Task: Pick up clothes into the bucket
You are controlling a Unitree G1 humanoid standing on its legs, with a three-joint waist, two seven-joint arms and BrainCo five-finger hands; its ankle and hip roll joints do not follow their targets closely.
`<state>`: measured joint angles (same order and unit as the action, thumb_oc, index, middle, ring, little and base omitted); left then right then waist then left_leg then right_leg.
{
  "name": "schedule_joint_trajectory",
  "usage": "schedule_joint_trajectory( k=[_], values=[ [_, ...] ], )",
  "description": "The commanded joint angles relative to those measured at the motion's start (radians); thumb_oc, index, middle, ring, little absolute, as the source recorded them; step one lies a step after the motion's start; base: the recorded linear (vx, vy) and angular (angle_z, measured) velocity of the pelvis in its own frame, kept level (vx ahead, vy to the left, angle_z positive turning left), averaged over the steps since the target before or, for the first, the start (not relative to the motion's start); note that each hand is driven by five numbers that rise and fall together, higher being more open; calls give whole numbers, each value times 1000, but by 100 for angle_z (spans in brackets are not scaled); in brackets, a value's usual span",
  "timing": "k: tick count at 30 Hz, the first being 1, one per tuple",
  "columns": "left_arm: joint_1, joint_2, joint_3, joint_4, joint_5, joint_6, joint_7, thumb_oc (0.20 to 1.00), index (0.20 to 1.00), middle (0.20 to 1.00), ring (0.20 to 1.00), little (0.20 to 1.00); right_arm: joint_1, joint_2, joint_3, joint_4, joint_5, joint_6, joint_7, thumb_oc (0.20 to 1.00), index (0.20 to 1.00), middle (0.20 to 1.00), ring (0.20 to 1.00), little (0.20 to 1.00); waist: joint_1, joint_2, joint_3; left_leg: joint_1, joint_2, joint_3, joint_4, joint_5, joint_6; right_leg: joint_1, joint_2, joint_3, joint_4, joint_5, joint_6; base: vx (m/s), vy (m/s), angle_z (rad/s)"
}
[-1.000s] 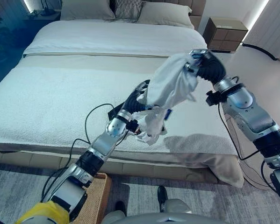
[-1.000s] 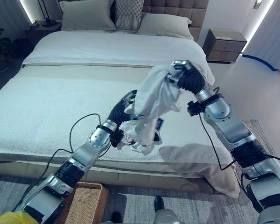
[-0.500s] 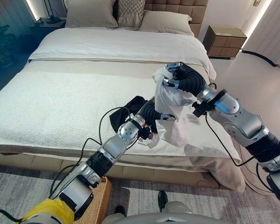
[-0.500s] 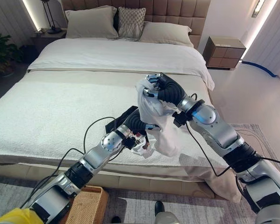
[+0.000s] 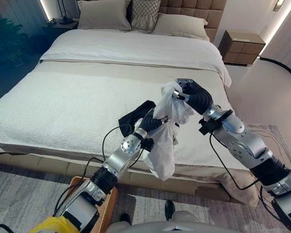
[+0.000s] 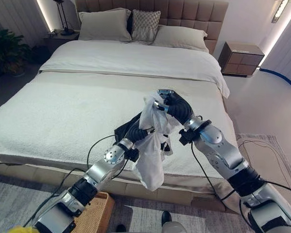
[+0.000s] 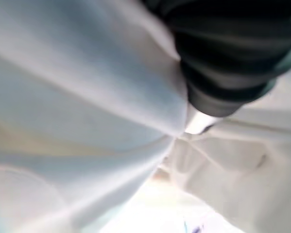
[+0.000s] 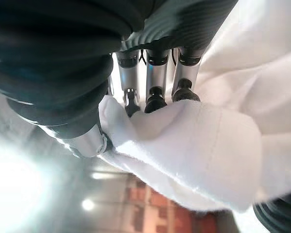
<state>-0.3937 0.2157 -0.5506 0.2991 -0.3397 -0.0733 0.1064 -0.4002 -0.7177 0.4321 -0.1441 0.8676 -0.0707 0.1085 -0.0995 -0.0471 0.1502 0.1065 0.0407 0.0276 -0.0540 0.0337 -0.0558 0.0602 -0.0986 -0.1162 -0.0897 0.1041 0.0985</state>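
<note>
Change: the white garment (image 5: 165, 131) has come down from its high spread and now hangs in one long fold at the frame's centre, over the near edge of the bed (image 5: 62, 102).
Right hand (image 6: 177, 108): fingers curled tight on the garment's top (its wrist view shows dark tips pressed into the cloth).
Left hand (image 5: 152, 122): buried in the cloth at mid-height; its fingers are closing on it.
Earlier: garment stretched wide between raised hands, toward the upper right.
Meaning: cloth is gathered, likely ready to lower into the wicker bucket (image 5: 105, 208), lower left.
Remaining: dark garment (image 5: 133, 115) lies on the bed.
</note>
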Motion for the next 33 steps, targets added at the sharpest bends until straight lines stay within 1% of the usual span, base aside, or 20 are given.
schedule_joint_trajectory(
  k=[1, 2, 3, 5, 8, 9, 11, 12, 14, 15, 19, 21, 22, 23, 25, 27, 29, 30, 32, 33],
  values=[
    [-26, -5, 29, 54, -26, -27, 31, 200, 200, 200, 200, 200, -49, 36, -115, -118, 97, -84, 13, 329, 329, 329, 329, 329, 11, -56, -28, -61, -23, -10, 107, -91, 0, 8, -50, -28, 101, -113, 54, 6, 1, 15],
    [-2, -3, 52, 43, -36, -31, 35, 200, 200, 200, 200, 200, -9, 56, -143, -114, 97, -90, 5, 859, 859, 859, 859, 859, 13, -56, -29, -62, -25, -13, 106, -91, 1, 9, -51, -31, 102, -115, 54, 5, 2, 8],
    [-2, -2, 51, 42, -36, -31, 35, 200, 200, 200, 200, 200, -7, 56, -144, -114, 97, -90, 4, 1000, 1000, 1000, 1000, 1000, 13, -56, -29, -62, -25, -13, 107, -91, 1, 9, -51, -31, 103, -115, 54, 12, 0, 5],
    [37, 12, 84, 9, -52, -36, 34, 200, 200, 200, 200, 200, 47, 90, -177, -95, 92, -94, -8, 1000, 1000, 1000, 1000, 1000, 16, -56, -29, -65, -28, -17, 108, -92, 2, 7, -53, -36, 105, -115, 54, 7, -2, 4],
    [56, 23, 103, -10, -58, -39, 32, 200, 200, 200, 200, 200, 74, 102, -199, -85, 80, -94, -15, 1000, 1000, 1000, 1000, 1000, 17, -54, -28, -66, -28, -18, 108, -93, 3, 6, -53, -39, 107, -116, 54, 0, 0, 0],
    [114, 50, 160, -71, -97, -48, 24, 200, 200, 200, 200, 200, 161, 153, -266, -41, 9, -98, -49, 1000, 1000, 1000, 1000, 1000, 22, -50, -24, -73, -30, -24, 110, -94, 5, 2, -55, -44, 112, -118, 53, -1, 8, 7],
    [153, 74, 199, -119, -106, -56, 15, 200, 200, 200, 200, 200, 218, 192, -302, -6, -65, -93, -71, 1000, 1000, 1000, 1000, 1000, 26, -47, -21, -77, -32, -28, 111, -94, 6, -2, -56, -48, 116, -121, 52, 0, 8, 15],
    [154, 74, 199, -119, -106, -56, 15, 200, 200, 200, 200, 200, 218, 192, -302, -7, -65, -93, -71, 1000, 1000, 1000, 1000, 1000, 26, -48, -21, -77, -32, -28, 112, -94, 6, -2, -56, -48, 116, -121, 52, 2, 1, 13],
    [223, 105, 283, -191, -128, -70, 2, 200, 200, 200, 200, 200, 332, 266, -349, 60, -153, -80, -98, 1000, 1000, 1000, 1000, 1000, 32, -44, -14, -85, -32, -35, 115, -95, 7, -6, -56, -53, 119, -125, 51, -5, -4, 5],
    [224, 105, 283, -192, -128, -70, 2, 200, 200, 200, 200, 200, 332, 266, -349, 60, -153, -80, -98, 1000, 1000, 1000, 1000, 1000, 32, -44, -14, -85, -32, -35, 115, -95, 7, -6, -56, -53, 119, -125, 51, 0, 0, 0],
    [315, 134, 411, -255, -145, -94, -12, 200, 200, 200, 200, 200, 448, 367, -401, 209, -216, -67, -115, 1000, 1000, 1000, 1000, 1000, 40, -37, -2, -99, -35, -46, 129, -99, 9, -15, -57, -59, 133, -134, 47, -5, 1, 3],
    [352, 141, 473, -280, -153, -108, -18, 200, 200, 200, 200, 200, 475, 405, -430, 305, -246, -71, -136, 1000, 1000, 1000, 1000, 1000, 44, -34, 7, -109, -38, -53, 141, -102, 9, -21, -58, -61, 141, -137, 46, -15, 2, 3],
    [393, 149, 526, -312, -166, -123, -24, 200, 200, 200, 200, 200, 493, 430, -455, 392, -286, -74, -157, 1000, 1000, 1000, 1000, 1000, 51, -32, 17, -125, -41, -62, 155, -104, 9, -29, -60, -64, 150, -141, 44, -24, 1, 11],
    [394, 150, 527, -314, -166, -122, -25, 200, 200, 200, 200, 200, 492, 430, -454, 393, -286, -75, -157, 1000, 1000, 1000, 1000, 1000, 50, -32, 17, -126, -41, -62, 156, -105, 9, -30, -60, -64, 151, -142, 44, -46, 0, 17],
    [449, 166, 608, -356, -189, -149, -26, 200, 200, 200, 200, 200, 492, 447, -481, 569, -353, -73, -190, 1000, 1000, 1000, 1000, 1000, 69, -29, 47, -161, -51, -83, 184, -106, 9, -55, -62, -72, 171, -147, 40, -83, -5, 19],
    [479, 169, 647, -378, -196, -161, -20, 200, 200, 200, 200, 200, 488, 449, -493, 694, -387, -69, -204, 1000, 1000, 1000, 1000, 1000, 82, -25, 73, -191, -57, -102, 211, -111, 8, -76, -65, -80, 198, -157, 37, -83, -4, 12],
    [487, 170, 660, -388, -199, -165, -19, 200, 200, 200, 200, 200, 485, 452, -500, 709, -385, -68, -204, 1000, 1000, 1000, 1000, 1000, 86, -24, 78, -210, -61, -112, 217, -105, 9, -93, -69, -84, 207, -156, 36, -79, 11, 29],
    [510, 185, 693, -392, -171, -174, -3, 200, 200, 200, 200, 200, 481, 450, -513, 820, -418, -61, -222, 1000, 1000, 1000, 1000, 1000, 100, -15, 108, -246, -70, -134, 243, -102, 11, -122, -81, -97, 245, -164, 31, -127, 33, 31],
    [517, 189, 707, -373, -166, -182, 10, 200, 200, 200, 200, 200, 467, 443, -515, 881, -437, -64, -228, 1000, 1000, 1000, 1000, 1000, 108, -6, 137, -288, -81, -159, 276, -103, 15, -160, -98, -112, 293, -175, 25, -104, 37, 36],
    [517, 189, 707, -373, -166, -183, 10, 200, 200, 200, 200, 200, 467, 442, -515, 882, -437, -64, -228, 1000, 1000, 1000, 1000, 1000, 107, -6, 137, -290, -82, -160, 277, -103, 15, -161, -98, -112, 294, -175, 25, -109, 27, 47]
  ],
)
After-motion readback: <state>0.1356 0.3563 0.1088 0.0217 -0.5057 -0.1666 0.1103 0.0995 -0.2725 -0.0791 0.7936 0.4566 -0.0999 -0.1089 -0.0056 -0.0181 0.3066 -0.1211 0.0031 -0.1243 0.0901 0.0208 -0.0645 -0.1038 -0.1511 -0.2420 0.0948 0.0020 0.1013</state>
